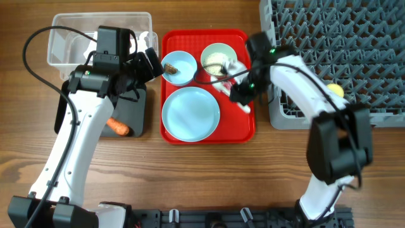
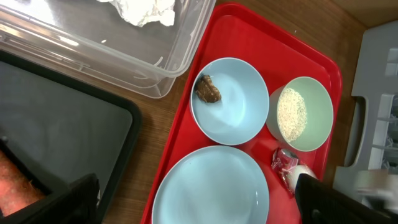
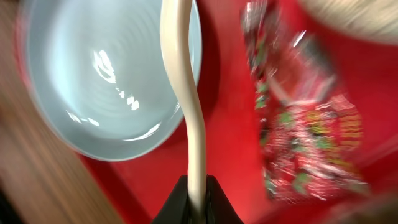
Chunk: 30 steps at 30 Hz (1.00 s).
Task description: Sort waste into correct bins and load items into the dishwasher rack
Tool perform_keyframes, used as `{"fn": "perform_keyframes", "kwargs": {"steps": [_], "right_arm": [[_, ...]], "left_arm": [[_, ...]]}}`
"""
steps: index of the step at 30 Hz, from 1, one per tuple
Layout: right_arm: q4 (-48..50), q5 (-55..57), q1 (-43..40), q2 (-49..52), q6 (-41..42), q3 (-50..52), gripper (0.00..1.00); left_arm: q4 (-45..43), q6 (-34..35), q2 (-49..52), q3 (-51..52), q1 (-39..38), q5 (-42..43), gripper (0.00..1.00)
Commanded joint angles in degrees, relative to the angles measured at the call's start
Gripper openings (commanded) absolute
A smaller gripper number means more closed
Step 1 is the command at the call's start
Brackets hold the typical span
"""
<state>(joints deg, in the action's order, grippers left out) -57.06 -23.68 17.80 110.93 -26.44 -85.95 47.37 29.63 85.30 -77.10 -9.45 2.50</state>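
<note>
Wooden table [image 1: 209, 183] held the rack [image 1: 354, 38] at its far right corner, the red tray [image 1: 248, 134] beside it. Your left gripper [image 1: 149, 63] gaped empty. Your right gripper [image 3: 198, 202] pinched the spoon [image 3: 186, 93] at the tray's right edge. You needed a straight lift, clear of the wrapper [image 3: 305, 143].

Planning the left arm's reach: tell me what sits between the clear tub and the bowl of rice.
The small light-blue bowl holding the brown lump, on the red tray, separates the clear tub from the rice bowl; the left wrist view shows it.
</note>
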Motion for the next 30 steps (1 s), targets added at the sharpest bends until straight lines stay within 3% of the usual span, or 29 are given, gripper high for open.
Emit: {"fn": "perform_keyframes", "kwargs": {"steps": [1,5,8,13,17,18,20,23,27,30], "right_arm": [[-0.2,5.7,-0.3,-9.6,4.6,-6.2,0.04],[3.9,23.5,-2.7,-15.6,18.1,-6.3,0.04],[3.0,30.5,-5.7,-15.5,22.0,-6.2,0.04],[3.3,31.2,-11.2,-13.3,22.1,-3.0,0.04],[4.5,24.6,-13.8,-11.0,21.9,-0.2,0.05],[5.2,23.7,-13.9,-10.5,21.9,0.4,0.09],[6.5,23.6,-13.9,-9.4,22.0,1.3,0.31],[6.5,23.6,-13.9,-8.1,22.0,1.3,0.51],[7.0,22.9,-13.9,-7.6,21.9,1.2,0.56],[6.8,13.0,-13.9,-8.9,20.8,-0.6,0.56]], "left_arm": [[0.0,-0.9,0.0,-0.4,0.3,-0.3,1.00],[0.0,-0.9,0.0,-0.4,0.3,-1.0,1.00],[0.0,-0.9,0.0,-0.4,0.3,-1.0,1.00],[0.0,-0.9,0.0,-0.4,0.3,-1.0,1.00],[0.0,-0.9,0.0,-0.4,0.3,-1.1,1.00],[-0.1,-0.9,0.0,-0.4,0.3,-1.1,1.00],[-0.2,-0.9,0.0,-0.4,0.3,-1.1,1.00],[-0.2,-0.9,0.0,-0.4,0.3,-1.1,1.00],[-0.2,-0.9,0.0,-0.4,0.3,-1.1,1.00],[-0.2,-0.9,0.0,-0.4,0.3,-1.1,1.00]]}}
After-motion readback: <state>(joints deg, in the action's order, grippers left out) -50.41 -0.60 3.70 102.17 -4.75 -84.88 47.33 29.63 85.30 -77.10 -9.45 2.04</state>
